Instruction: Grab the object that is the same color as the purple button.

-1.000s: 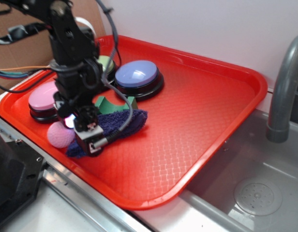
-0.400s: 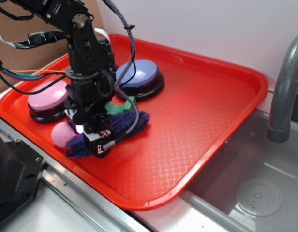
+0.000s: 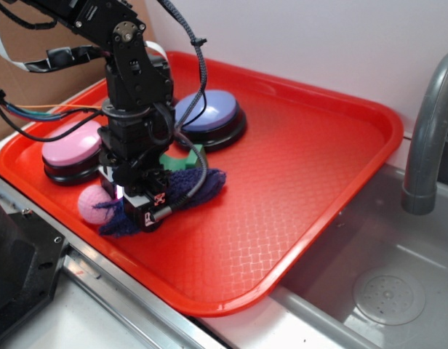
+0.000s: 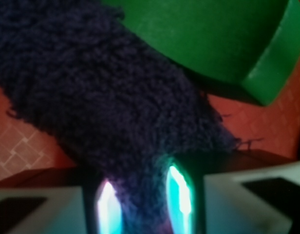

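The object, a dark purple-blue fuzzy cloth, lies on the red tray in front of the purple button. My gripper points down onto the cloth's left part and hides that part. In the wrist view the cloth fills most of the picture. A bunch of it is pinched in the narrow gap between my two glowing fingers, so the gripper is shut on it.
A pink dimpled ball touches the cloth's left end, next to my gripper. A green block sits just behind the cloth, and a pink button stands at the left. A grey faucet and a sink are to the right of the tray.
The arm has shifted a little to the right and come down onto the cloth. The cloth's right end has bunched and moved slightly.
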